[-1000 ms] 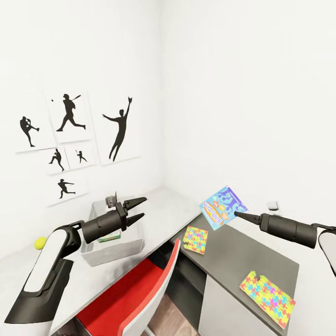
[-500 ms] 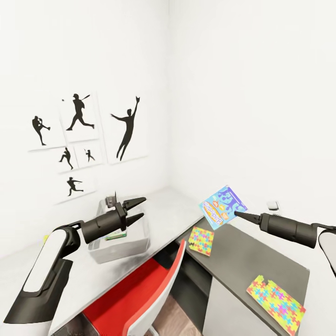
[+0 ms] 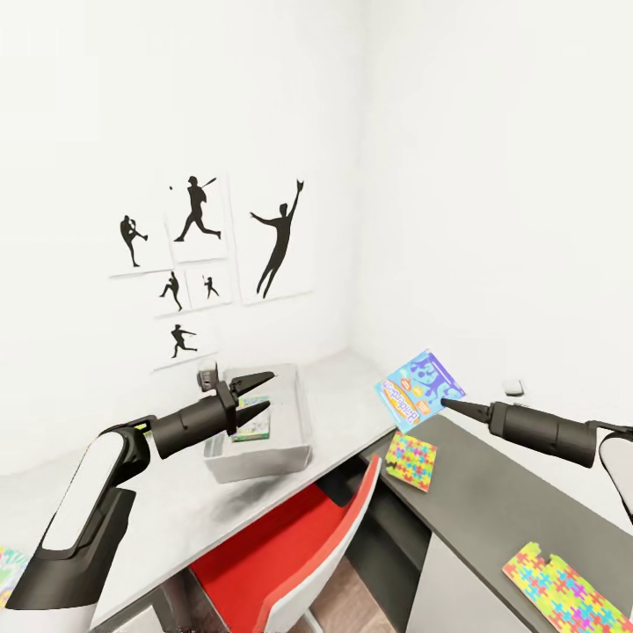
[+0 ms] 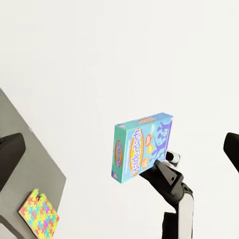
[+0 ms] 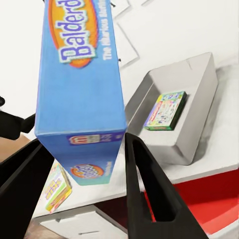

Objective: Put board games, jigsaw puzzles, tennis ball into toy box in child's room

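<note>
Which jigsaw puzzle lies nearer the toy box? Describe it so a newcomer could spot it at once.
Start at the pale grey table in the room's corner, with its lower dark grey section. The jigsaw puzzle lies at that section's near-left edge, beside the red chair. Unlike the other puzzle, it sits almost under the held board game.

Blue board game (image 3: 420, 390) held aloft, tilted; another lies in grey toy box (image 3: 294, 431).

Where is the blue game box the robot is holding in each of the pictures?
Head view: the blue board game is held in the air by the right gripper, right of the middle.
Left wrist view: the blue board game stands on edge in mid-air, at the middle of the picture.
Right wrist view: the blue board game is big and close, between the fingers.
Shared landmark: the jigsaw puzzle on the dark table section.
</note>
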Controlling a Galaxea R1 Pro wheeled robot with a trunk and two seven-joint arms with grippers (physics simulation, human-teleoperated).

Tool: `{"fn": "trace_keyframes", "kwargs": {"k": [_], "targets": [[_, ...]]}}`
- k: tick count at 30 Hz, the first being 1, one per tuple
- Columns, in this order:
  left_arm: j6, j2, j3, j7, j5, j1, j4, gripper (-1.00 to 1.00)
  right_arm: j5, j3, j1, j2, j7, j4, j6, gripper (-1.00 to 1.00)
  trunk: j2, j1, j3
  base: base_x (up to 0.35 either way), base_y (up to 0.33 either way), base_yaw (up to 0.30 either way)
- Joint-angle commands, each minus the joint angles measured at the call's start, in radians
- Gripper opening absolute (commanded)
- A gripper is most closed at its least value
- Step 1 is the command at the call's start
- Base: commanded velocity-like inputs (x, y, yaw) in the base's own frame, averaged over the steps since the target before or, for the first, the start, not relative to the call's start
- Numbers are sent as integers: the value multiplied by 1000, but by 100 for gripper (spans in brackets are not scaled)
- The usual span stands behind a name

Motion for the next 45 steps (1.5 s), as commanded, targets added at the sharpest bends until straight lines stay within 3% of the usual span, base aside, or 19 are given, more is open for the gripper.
{"fn": "trace_keyframes", "kwargs": {"k": [1, 45], "targets": [[1, 0, -1, 10, 10, -1, 0, 100, 0, -1, 0, 0, 7, 0, 5, -100, -1, 0, -1, 0, 0, 277], [0, 2, 2, 14, 10, -1, 6, 100, 2, 6, -3, 6, 3, 1, 5, -100, -1, 0, -23, 22, -8, 266]]}}
